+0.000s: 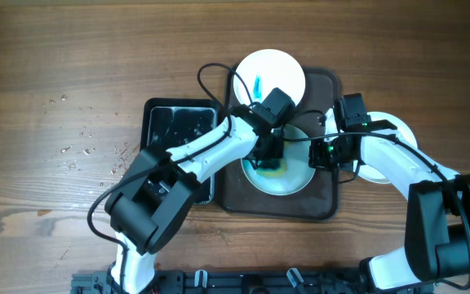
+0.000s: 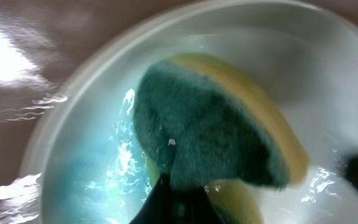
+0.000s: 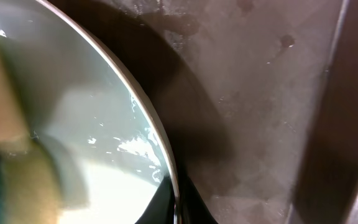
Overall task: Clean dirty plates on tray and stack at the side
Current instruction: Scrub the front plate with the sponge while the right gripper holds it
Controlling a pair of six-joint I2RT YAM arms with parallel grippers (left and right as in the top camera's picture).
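A white plate (image 1: 292,175) lies in the middle of the dark brown tray (image 1: 321,208), wet with blue smear around its centre. My left gripper (image 1: 269,157) is shut on a teal and yellow sponge (image 2: 216,124) pressed onto this plate (image 2: 92,155). My right gripper (image 1: 323,153) is shut on the plate's right rim (image 3: 160,146). A second plate (image 1: 272,69) with a blue smear lies at the tray's far end. A third plate (image 1: 382,167) lies on the table right of the tray, mostly hidden by my right arm.
A smaller black tray (image 1: 170,122) holding water sits left of the brown tray. Water drops (image 1: 88,151) dot the wooden table further left. The tray floor (image 3: 260,93) is wet.
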